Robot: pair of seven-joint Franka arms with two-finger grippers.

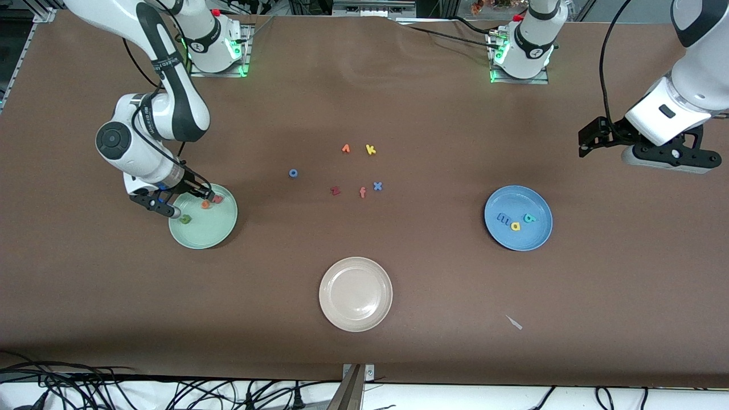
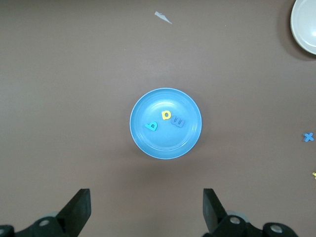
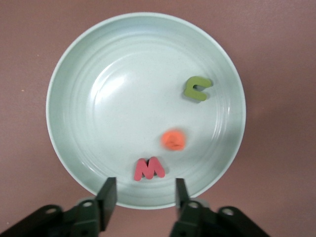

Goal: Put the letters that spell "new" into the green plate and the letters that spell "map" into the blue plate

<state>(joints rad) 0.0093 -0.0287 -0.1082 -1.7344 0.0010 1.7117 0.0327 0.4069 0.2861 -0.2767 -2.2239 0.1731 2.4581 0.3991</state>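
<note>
Right now the right gripper (image 3: 142,195) sits low over the rim of the green plate (image 3: 79,89), fingers parted with a clear gap and nothing between them; the pinkish-red w (image 3: 149,169) lies flat on the plate just ahead of the tips, free of both pads. I read that as a let-go, not a grip

Beside the w is the orange e (image 3: 173,139), still moving, and a little apart from it the olive-green n (image 3: 197,89). All three lie inside the plate, none on the rim

My left gripper (image 2: 147,210) hangs high at the left arm's end of the table, spread wide and empty, waiting. Its wrist view looks down on the blue plate (image 2: 148,143), which holds the teal p (image 2: 151,126), the yellow a (image 2: 166,115) and the blue m (image 2: 178,122), close together near the middle

Outward on the cloth between the plates lie the leftovers: blue o (image 1: 293,173), dark red z (image 1: 335,191), blue x (image 1: 377,185), yellow k (image 1: 371,150) and two orange pieces I can't name with certainty. The beige plate (image 1: 356,294), nearer the front camera, is bare

My judgement: both words are placed; all that seems left is lifting the right arm clear
</note>
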